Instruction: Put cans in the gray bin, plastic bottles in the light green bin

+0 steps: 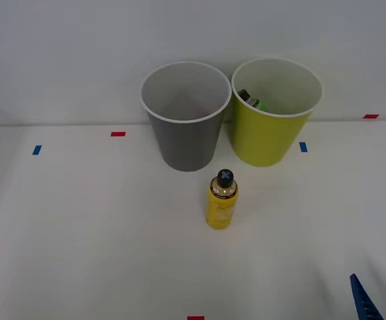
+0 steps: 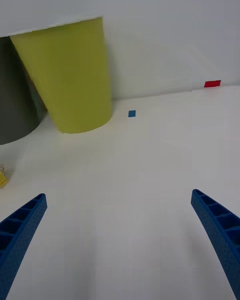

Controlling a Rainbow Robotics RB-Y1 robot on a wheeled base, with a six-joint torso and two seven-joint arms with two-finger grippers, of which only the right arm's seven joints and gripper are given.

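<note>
A small yellow plastic bottle [image 1: 222,199] with a black cap stands upright on the white table, just in front of the gray bin [image 1: 183,143]. The light green bin [image 1: 267,137] stands to the right of the gray one. Inside it, a dark-capped bottle with a green label [image 1: 253,101] leans against the left wall. My right gripper [image 1: 378,276] is low at the front right corner, open and holding nothing, well apart from the yellow bottle. In the wrist view the gripper [image 2: 119,195] faces the light green bin [image 2: 70,75], with the gray bin [image 2: 15,100] beside it. The cans are out of view.
Small red tape marks [image 1: 117,134] and blue tape marks [image 1: 303,147] dot the table. A pale wall rises directly behind both bins. Bare table [image 1: 79,233] stretches to the left and in front of the yellow bottle.
</note>
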